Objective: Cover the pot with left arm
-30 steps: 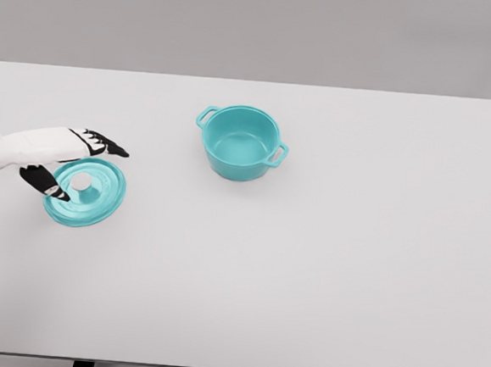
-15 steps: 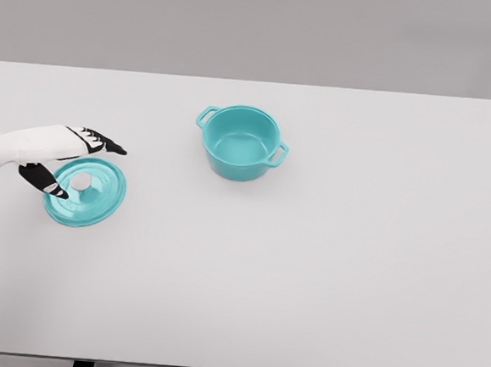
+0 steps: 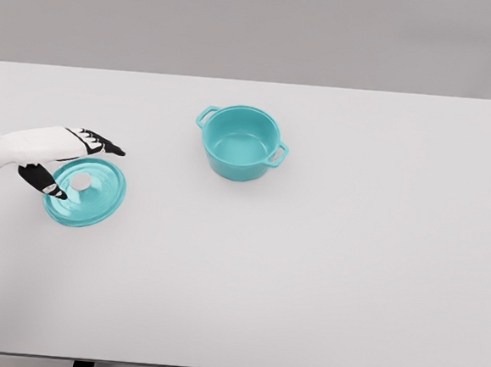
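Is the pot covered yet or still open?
Still open. The teal pot shows its bare inside, and its lid lies on the table to the left, under the left hand.

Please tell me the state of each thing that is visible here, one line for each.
pot: upright, uncovered, empty.
lid: flat on the table, knob up, apart from the pot.
left hand: at the lid's knob, fingers open, not yet gripping.

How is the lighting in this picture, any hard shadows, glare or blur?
Head view: soft, even light; only faint shadows beneath the pot and lid; no glare on the white table; everything is in focus, including the left robot hand.
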